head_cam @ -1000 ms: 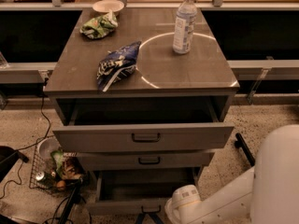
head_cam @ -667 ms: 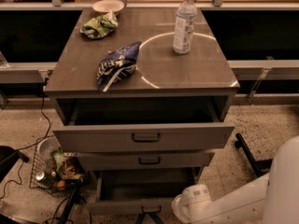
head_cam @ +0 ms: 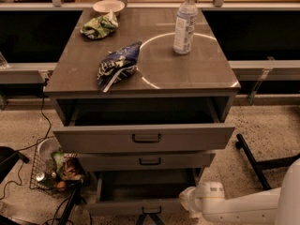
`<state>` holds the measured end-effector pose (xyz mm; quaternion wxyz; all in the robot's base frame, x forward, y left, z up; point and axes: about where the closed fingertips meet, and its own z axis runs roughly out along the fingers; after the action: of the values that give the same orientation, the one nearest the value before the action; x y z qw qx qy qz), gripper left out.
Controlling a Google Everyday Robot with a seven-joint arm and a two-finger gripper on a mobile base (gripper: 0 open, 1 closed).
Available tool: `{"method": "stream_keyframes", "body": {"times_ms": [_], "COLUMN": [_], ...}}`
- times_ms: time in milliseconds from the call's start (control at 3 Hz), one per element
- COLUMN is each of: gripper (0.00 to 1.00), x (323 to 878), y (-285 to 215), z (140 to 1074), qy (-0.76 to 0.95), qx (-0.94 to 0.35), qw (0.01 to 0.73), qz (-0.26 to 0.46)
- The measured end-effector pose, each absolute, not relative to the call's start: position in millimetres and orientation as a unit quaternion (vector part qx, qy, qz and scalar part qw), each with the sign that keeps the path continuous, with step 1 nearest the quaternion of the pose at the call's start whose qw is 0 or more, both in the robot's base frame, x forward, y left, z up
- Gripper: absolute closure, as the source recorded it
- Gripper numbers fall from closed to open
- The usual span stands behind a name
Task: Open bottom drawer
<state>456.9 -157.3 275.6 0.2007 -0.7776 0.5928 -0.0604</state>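
Note:
The grey cabinet (head_cam: 140, 74) has three drawers. The bottom drawer (head_cam: 140, 206) is pulled out, showing its grey inside (head_cam: 145, 182) and a small dark bar handle (head_cam: 151, 210). The middle drawer (head_cam: 149, 161) is out a little and the top drawer (head_cam: 145, 138) is pulled out further. My white arm (head_cam: 220, 205) reaches in from the lower right at the bottom drawer's right front corner. My gripper (head_cam: 149, 218) is shut and shows white at that corner, to the right of the handle.
On the cabinet top stand a water bottle (head_cam: 185, 22), a blue snack bag (head_cam: 117, 64), a green bag (head_cam: 99, 26) and a white bowl (head_cam: 108, 6). A wire basket (head_cam: 51, 172) with cans sits on the floor at left, with cables. A black bar (head_cam: 253, 161) lies at right.
My arm's white wrist has shifted to the right and its bulk has dropped lower out of the picture. The drawers stand as before.

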Motion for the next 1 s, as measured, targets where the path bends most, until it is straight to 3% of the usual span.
{"method": "stream_keyframes", "body": {"times_ms": [1000], "gripper": [1.0], "x": [521.4], "y": [-139.9], "z": [210.1], "qy": [0.661], "qx": [-0.716], "qw": [0.206], "qz": [-0.084]}}
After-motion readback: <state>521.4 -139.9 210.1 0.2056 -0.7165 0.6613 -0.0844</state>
